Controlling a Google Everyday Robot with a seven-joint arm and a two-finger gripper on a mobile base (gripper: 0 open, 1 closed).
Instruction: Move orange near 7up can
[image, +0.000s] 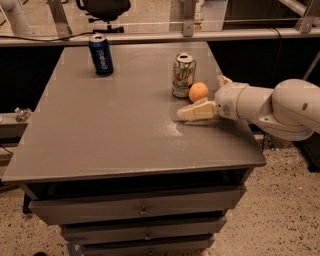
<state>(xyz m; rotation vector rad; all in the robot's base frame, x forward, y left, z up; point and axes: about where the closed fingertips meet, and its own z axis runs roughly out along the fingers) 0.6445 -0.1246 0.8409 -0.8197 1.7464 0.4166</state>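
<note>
The orange (198, 92) sits on the grey table (115, 130), just right of the 7up can (183, 75), close to it or touching. The can stands upright, silver-white with green markings. My gripper (206, 102) comes in from the right and is open. One pale finger (196, 112) lies low over the table in front of the orange, and the other finger's tip (223, 79) shows behind and to the right. The orange stands free of both fingers.
A dark blue Pepsi can (101, 55) stands upright at the far left of the table. The table's right edge (250, 135) runs under my arm. Drawers (142, 210) are below the top. A chair base (102, 10) and metal rails stand beyond the table.
</note>
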